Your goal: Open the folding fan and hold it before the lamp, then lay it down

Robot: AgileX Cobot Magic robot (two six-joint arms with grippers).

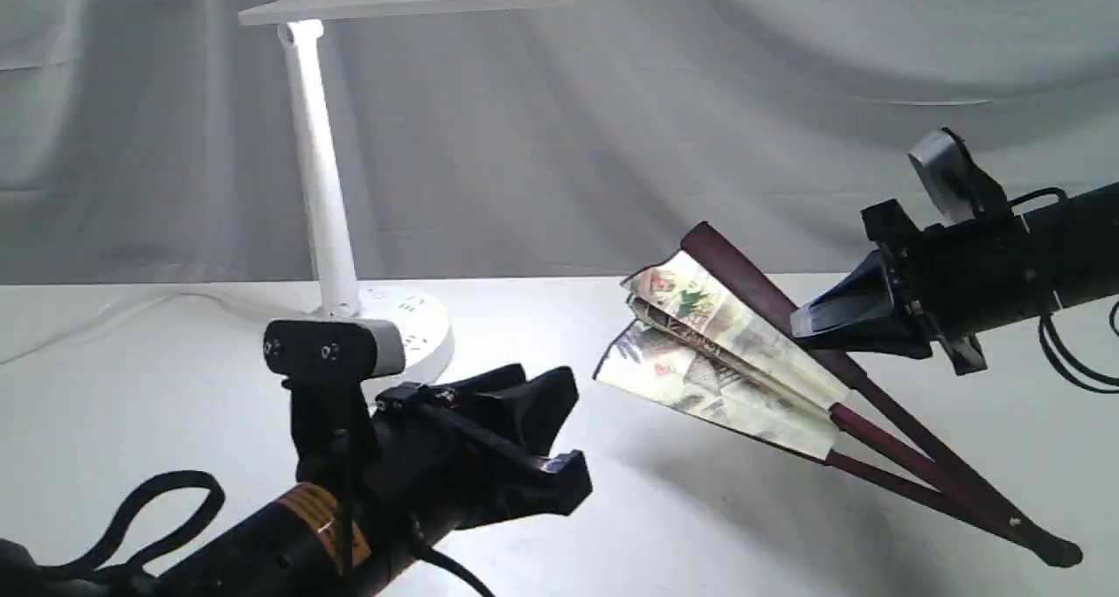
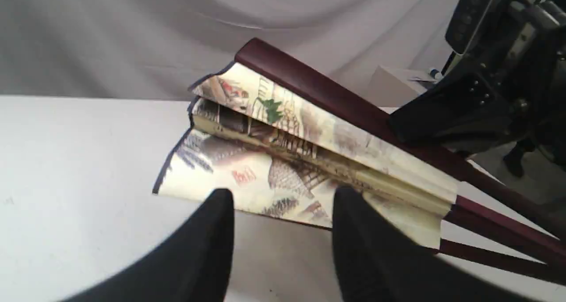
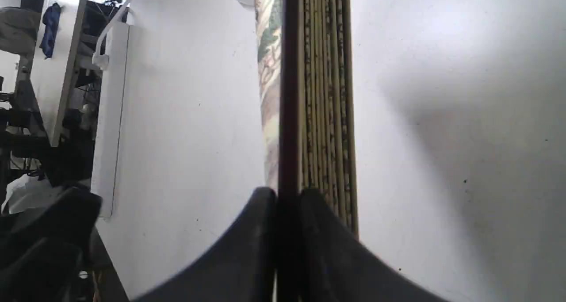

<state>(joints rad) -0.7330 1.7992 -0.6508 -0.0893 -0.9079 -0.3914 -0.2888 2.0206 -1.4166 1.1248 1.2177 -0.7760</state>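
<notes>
White table point(image 1: 131, 387): right pincer point(image 1: 804, 324) clamps part-open folding fan point(image 1: 726, 352); lamp point(image 1: 319, 186) apart.

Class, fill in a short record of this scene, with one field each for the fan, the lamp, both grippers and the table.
fan: partly open, tilted, pivot end low by the table
lamp: upright, lit, behind the left gripper
right gripper: shut on the fan's upper guard
left gripper: open, facing the fan's lower edge, holding nothing
table: white, with the fan's shadow on it
</notes>
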